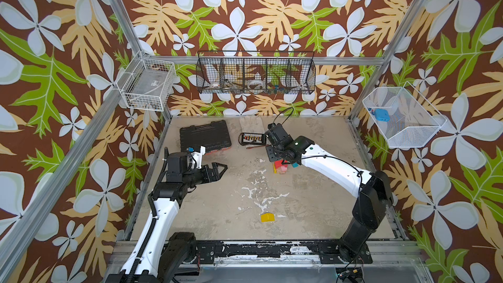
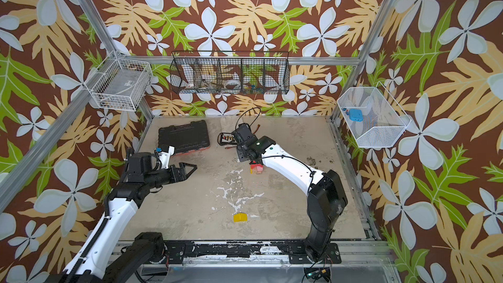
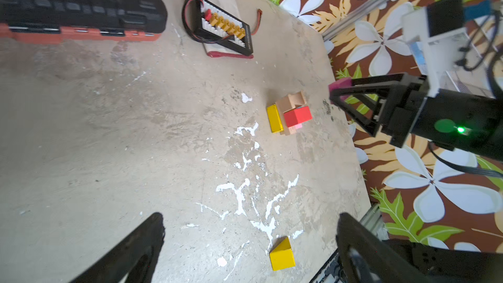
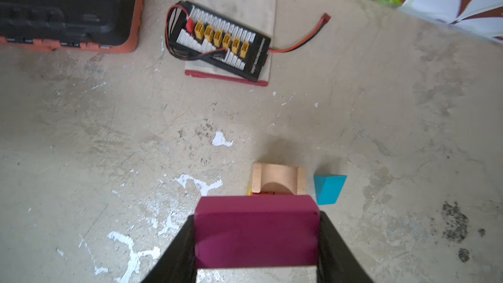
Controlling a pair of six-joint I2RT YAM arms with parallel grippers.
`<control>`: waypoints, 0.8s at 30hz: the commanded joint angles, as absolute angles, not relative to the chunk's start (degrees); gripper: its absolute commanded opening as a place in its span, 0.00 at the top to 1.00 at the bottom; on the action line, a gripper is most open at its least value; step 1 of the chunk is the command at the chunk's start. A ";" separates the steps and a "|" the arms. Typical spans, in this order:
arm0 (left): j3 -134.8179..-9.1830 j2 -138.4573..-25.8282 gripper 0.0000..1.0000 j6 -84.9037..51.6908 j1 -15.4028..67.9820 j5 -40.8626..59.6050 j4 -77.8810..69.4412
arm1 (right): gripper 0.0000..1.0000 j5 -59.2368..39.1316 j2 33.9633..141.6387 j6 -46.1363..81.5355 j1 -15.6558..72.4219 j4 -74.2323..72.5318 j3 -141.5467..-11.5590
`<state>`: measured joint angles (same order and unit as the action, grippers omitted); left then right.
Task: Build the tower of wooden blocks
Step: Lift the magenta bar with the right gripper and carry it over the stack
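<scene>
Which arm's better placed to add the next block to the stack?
Right. The right gripper is shut on the magenta block and sits right at the stack of red, yellow and plain wood blocks. The left gripper is open, empty and well off to the left side.

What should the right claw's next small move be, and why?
Probably shift the magenta block over the stack before lowering. The right claw is shut on it, and in the right wrist view the block sits short of the plain wood arch, so it seems not yet centred.
</scene>
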<state>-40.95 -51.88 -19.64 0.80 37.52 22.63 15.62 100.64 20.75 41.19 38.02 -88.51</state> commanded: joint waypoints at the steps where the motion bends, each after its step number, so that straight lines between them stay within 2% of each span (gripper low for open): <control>1: -40.63 -51.15 0.00 -18.96 1.05 41.30 20.10 | 0.64 13.22 102.01 19.92 39.52 38.32 -88.59; 7: -40.62 -49.66 0.00 -19.33 1.07 39.56 20.09 | 0.59 12.65 102.78 19.78 38.12 36.30 -86.14; 18: -40.69 -49.95 0.00 -19.68 1.05 37.99 20.50 | 0.60 8.00 104.38 19.93 33.66 33.72 -83.44; 24: -40.69 -49.92 0.00 -19.80 1.05 37.37 20.61 | 0.56 8.92 107.03 20.01 32.34 33.50 -83.35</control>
